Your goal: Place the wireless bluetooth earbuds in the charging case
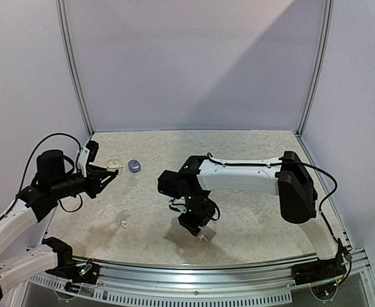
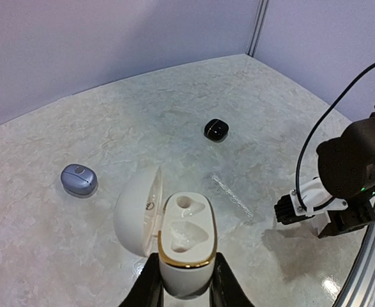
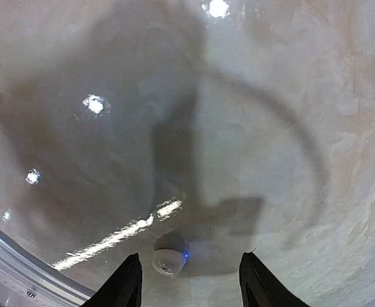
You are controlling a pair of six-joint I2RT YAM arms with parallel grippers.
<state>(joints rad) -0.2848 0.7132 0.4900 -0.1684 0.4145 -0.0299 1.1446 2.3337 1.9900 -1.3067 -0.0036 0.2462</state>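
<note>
My left gripper point(image 2: 186, 284) is shut on the base of a white charging case point(image 2: 187, 240) with a gold rim. It holds the case upright with the lid point(image 2: 136, 211) swung open to the left, and both earbud wells are empty. In the top view the case point(image 1: 114, 164) is at the table's far left. My right gripper point(image 3: 190, 284) points down at the table, open. A white earbud point(image 3: 169, 261) with a small blue light lies between its fingers, close to the left one and touching neither. Another white earbud point(image 1: 122, 223) lies on the table near the left front.
A closed greyish-lavender case point(image 2: 78, 179) sits just right of the held case in the top view point(image 1: 134, 166). A closed black case point(image 2: 216, 129) rests farther back. The metal front rail point(image 1: 193, 265) runs close to the right gripper.
</note>
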